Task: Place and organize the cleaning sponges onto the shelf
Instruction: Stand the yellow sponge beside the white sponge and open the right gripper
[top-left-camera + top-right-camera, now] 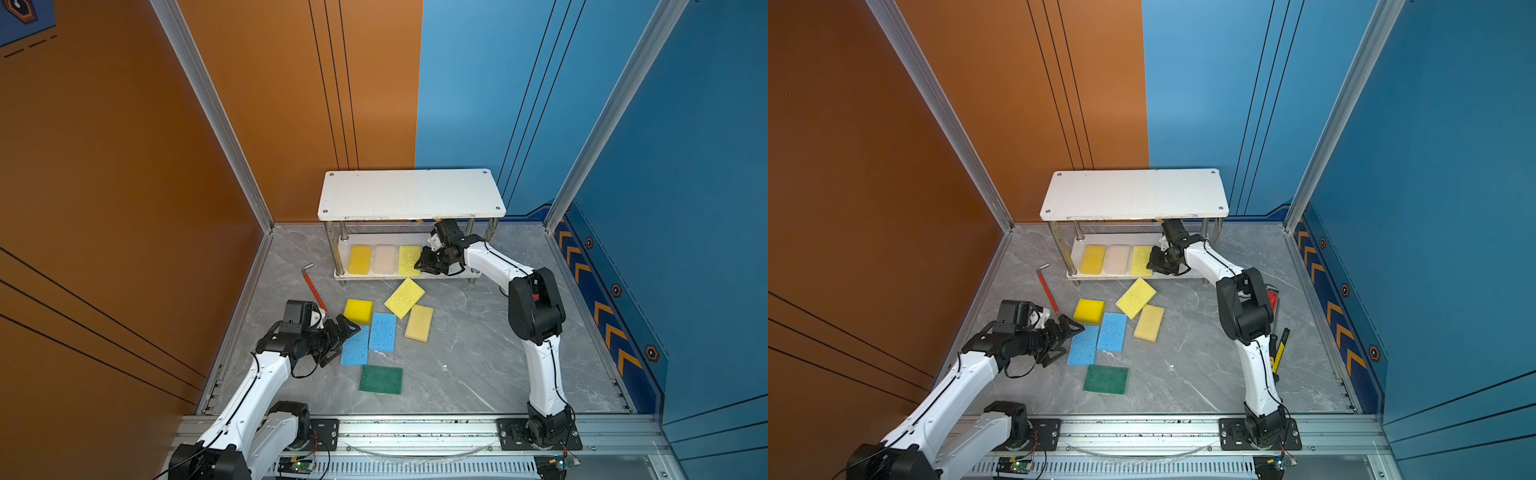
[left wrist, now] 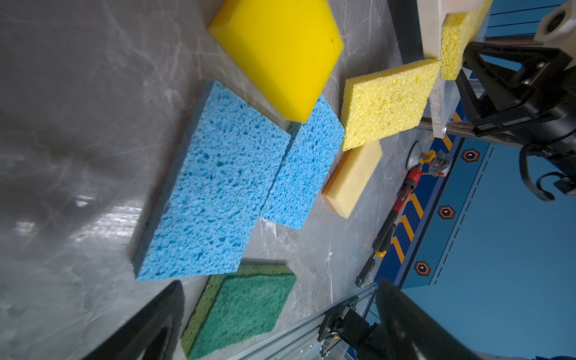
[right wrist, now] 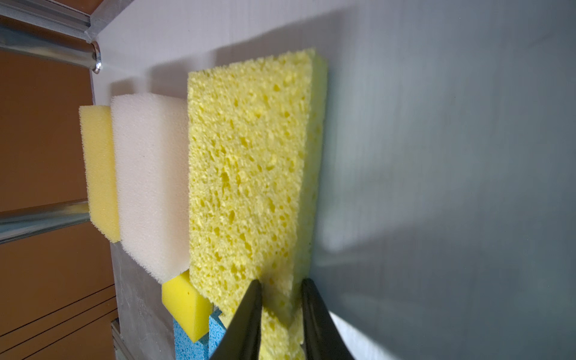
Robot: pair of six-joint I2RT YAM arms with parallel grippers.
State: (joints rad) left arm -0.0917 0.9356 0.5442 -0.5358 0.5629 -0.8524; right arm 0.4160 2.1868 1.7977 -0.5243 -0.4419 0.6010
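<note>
Right gripper (image 3: 280, 282) straddles the near end of a pale yellow porous sponge (image 1: 408, 260), third from the left edge of the shelf's (image 1: 411, 193) lower board, beside a cream-pink sponge (image 1: 384, 259) and a bright yellow sponge (image 1: 360, 259); whether its jaws pinch it cannot be told. Left gripper (image 1: 343, 338), jaws spread wide, hovers over a blue sponge (image 1: 356, 349) mid-table (image 1: 478, 353), alongside a second blue sponge (image 1: 382, 331), a yellow block sponge (image 1: 358, 311), a loose porous sponge (image 1: 404, 297), a tan sponge (image 1: 419, 323) and a dark green sponge (image 1: 381, 379).
</note>
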